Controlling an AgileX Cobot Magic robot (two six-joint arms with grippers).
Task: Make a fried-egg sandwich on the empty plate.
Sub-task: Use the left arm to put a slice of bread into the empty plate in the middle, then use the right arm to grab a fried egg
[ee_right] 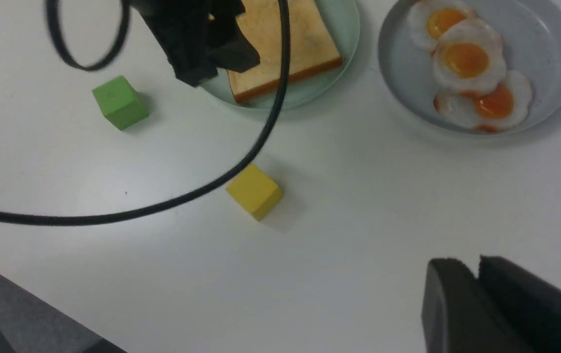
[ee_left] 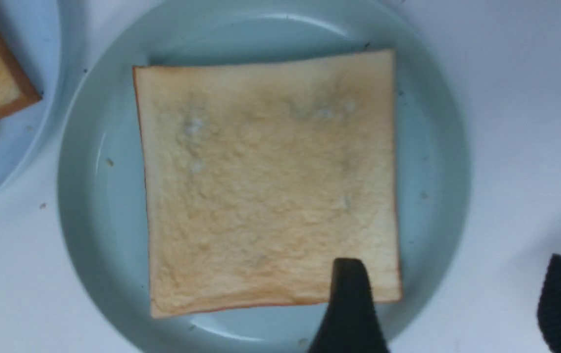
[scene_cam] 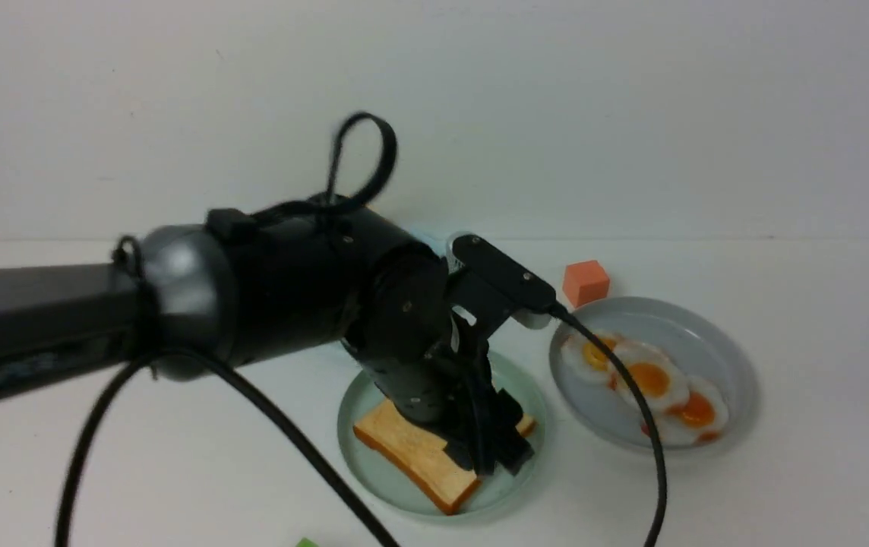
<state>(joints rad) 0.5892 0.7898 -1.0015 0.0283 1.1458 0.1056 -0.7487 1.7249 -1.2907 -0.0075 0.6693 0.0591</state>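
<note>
A robot test bench in a lab, not a real kitchen: a bare white table runs back to a blank white wall. The food is plastic (glossy toy fried eggs on the right), foam-like blocks lie about — an orange cube far, a green cube and a yellow cube near — and a black robot arm trails its cable.

1 golden toast slice flat, ctr of mint plate; 3 fried eggs overlapping on grey plate.
</note>
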